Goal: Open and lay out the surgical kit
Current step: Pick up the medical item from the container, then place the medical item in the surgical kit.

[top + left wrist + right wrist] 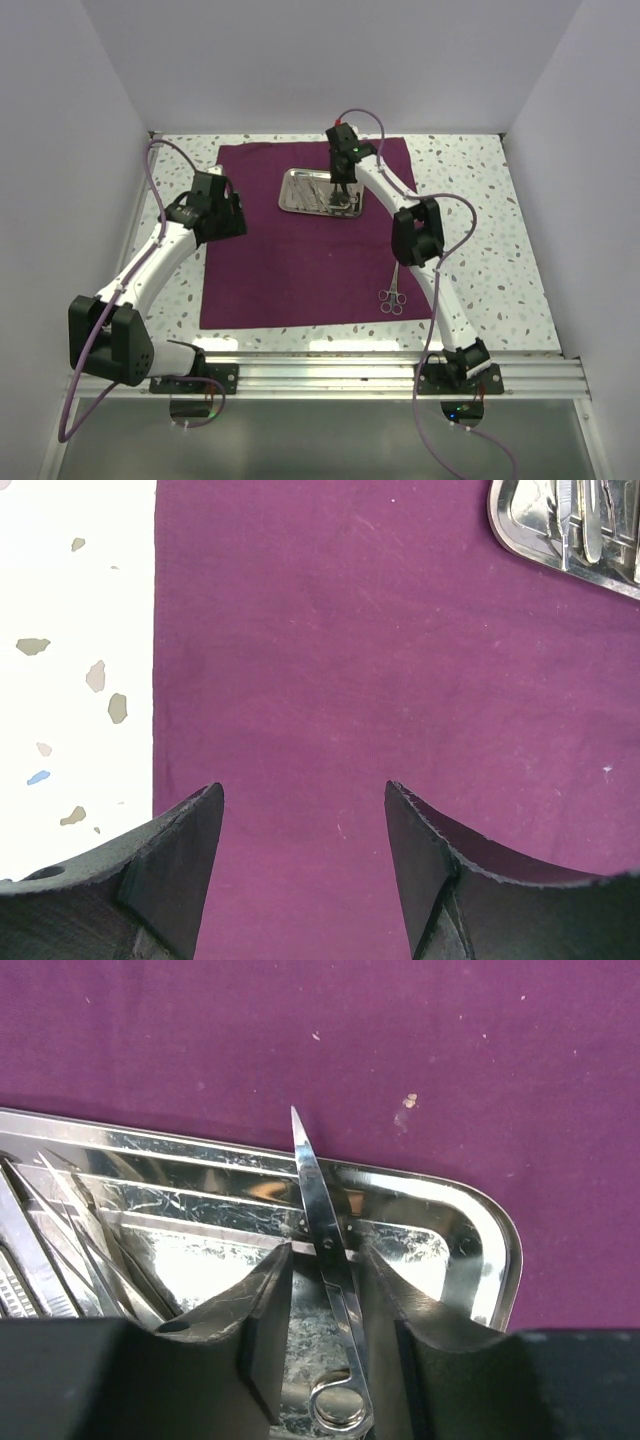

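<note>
Right gripper (328,1320): down in the tray (485,1230), fingers (262,1325) narrowly spread, one on each side of the scissors (322,1210). There's a sliver of gap on each side, so it isn't pinching them. The scissors lie between the jaws with the blade tip out past the tray's far rim and one ring handle low between the fingers. More slim steel tools (70,1230) are packed in the tray to the gripper's left, too crowded to name.

Tray sits on the cloth (300,1030), mid-width, near the cloth's far edge. The cloth is maroon, spread flat, and covers the bench's middle.

Two more ring-handled tools lie on the cloth near its right near corner, just beside the right arm and well apart from the tray.

Left gripper (305,855): jaws spread wide with nothing between them, hanging over the cloth's left edge. Bare bench shows past its left finger (175,875), and the tray corner is far off to its right.

Bench (480,200): white with grey and tan speckles. Cloth sits closer to the left edge than the right. A metal rail (330,372) runs along the near edge and carries both arm bases.

Room: plain pale walls (300,60) on the left, far and right sides.
</note>
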Controlling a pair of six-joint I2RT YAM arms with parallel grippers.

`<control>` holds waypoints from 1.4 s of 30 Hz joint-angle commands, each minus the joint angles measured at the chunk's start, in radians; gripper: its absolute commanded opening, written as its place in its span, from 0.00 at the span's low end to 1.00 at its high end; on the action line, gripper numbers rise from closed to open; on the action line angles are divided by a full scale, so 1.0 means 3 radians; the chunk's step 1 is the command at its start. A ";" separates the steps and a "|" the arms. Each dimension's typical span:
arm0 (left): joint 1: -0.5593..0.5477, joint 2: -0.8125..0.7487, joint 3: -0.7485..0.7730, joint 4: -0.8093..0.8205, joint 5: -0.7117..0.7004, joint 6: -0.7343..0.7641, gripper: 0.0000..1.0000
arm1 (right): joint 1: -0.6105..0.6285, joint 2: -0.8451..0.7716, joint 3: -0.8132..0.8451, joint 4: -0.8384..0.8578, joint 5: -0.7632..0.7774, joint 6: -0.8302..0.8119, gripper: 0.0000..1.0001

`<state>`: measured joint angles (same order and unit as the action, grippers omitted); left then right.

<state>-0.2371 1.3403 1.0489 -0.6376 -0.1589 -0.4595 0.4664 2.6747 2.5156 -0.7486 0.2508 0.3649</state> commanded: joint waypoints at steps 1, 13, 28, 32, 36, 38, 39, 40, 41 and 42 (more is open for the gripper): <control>-0.0012 -0.0060 -0.0019 0.0014 -0.0048 0.0074 0.70 | 0.0025 0.0181 0.0051 -0.0245 0.0028 -0.0025 0.31; -0.0007 -0.0116 -0.0029 -0.0037 -0.0002 0.0064 0.70 | 0.0015 -0.0110 -0.0030 -0.0179 0.0232 -0.0086 0.00; -0.0012 -0.0040 0.0175 0.0131 0.0202 0.0131 0.70 | -0.0005 -0.2691 -0.2686 0.0639 0.0381 0.0322 0.00; -0.0023 0.0215 0.0333 0.0305 0.0386 0.0105 0.70 | 0.0000 -0.3519 -0.4025 0.0701 0.0284 0.0568 0.00; -0.0084 0.0578 0.0635 0.0443 0.0514 0.0034 0.69 | 0.0036 -0.3919 -0.4662 0.0573 0.0090 0.0711 0.00; -0.0166 0.0854 0.0910 0.0484 0.0514 0.0018 0.69 | 0.0046 -0.4032 -0.4897 0.0527 0.0033 0.0757 0.00; -0.0191 0.1068 0.1023 0.0489 0.0514 0.0013 0.69 | 0.0051 -0.4129 -0.4964 0.0517 0.0023 0.0778 0.00; -0.0237 0.1191 0.1262 0.0479 0.0514 0.0003 0.69 | 0.0051 -0.4160 -0.5030 0.0527 -0.0002 0.0808 0.00; -0.0258 0.1309 0.1391 0.0433 0.0514 -0.0007 0.69 | 0.0056 -0.4176 -0.5127 0.0522 -0.0028 0.0814 0.00; -0.0273 0.1543 0.1519 0.0408 0.0514 -0.0007 0.68 | 0.0056 -0.4181 -0.5164 0.0522 -0.0038 0.0814 0.00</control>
<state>-0.2955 1.7065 1.3800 -0.5602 -0.0277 -0.4530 0.4774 1.4982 0.9874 -0.6041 0.2653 0.5655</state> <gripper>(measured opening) 0.689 0.125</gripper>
